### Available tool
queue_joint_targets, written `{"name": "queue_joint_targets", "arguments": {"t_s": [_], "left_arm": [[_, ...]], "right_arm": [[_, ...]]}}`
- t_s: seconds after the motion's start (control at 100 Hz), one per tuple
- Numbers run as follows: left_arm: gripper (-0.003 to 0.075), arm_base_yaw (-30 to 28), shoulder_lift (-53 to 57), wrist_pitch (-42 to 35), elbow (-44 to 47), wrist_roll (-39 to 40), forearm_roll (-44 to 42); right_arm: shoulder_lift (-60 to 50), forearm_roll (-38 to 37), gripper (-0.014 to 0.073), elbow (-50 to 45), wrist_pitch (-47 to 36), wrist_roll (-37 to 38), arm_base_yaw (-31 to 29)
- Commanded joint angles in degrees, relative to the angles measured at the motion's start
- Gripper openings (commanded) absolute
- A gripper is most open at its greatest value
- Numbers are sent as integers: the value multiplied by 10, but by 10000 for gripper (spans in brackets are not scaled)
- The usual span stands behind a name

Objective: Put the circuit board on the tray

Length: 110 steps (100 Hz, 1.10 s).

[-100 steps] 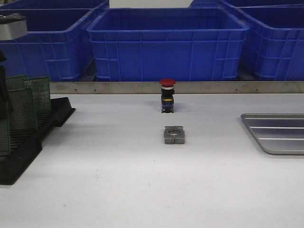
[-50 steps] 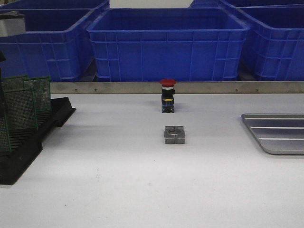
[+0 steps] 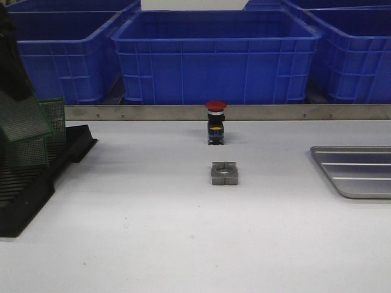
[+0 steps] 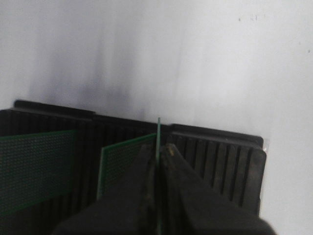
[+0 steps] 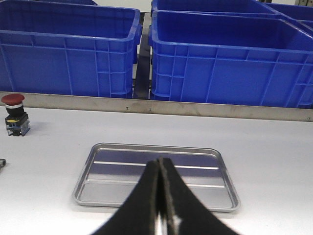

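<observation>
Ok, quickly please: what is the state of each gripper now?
Left gripper: jaws closed on the edge of a green circuit board, above the black rack.
Right gripper: jaws closed, holding nothing, facing the tray.

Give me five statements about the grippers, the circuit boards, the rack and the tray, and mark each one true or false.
1. The left gripper is shut on a circuit board. True.
2. The tray already holds a circuit board. False: its ridged floor is bare.
3. The right gripper holds a board. False: its fingers are closed together with nothing between them.
4. Other boards stand in the black rack. True.
5. The red-capped button sits on the tray. False: it stands on the table, apart from the tray, beyond the metal block.
</observation>
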<state>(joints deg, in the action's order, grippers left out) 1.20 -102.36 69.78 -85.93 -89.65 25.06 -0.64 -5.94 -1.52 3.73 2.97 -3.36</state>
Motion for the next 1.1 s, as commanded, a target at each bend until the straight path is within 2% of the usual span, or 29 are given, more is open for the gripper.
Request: {"name": "queue_joint_targets", "arguments": {"t_s": [0.0,0.58,0.69,1.09], "left_arm": [[-20,11,33,36,-22,6,71],[-20,125,31,36,-22,6,371],[-20,135,31,36,-22,6,394],[-20,137,31,36,-22,6,392]], "right_arm": [[-15,-5,-113,7,-50,-1,-2],[-15,-5,-113,7,-50,-1,-2],[-15,-5,-113,7,-50,-1,-2],[-15,-5,-113,7,-50,-1,-2]]}}
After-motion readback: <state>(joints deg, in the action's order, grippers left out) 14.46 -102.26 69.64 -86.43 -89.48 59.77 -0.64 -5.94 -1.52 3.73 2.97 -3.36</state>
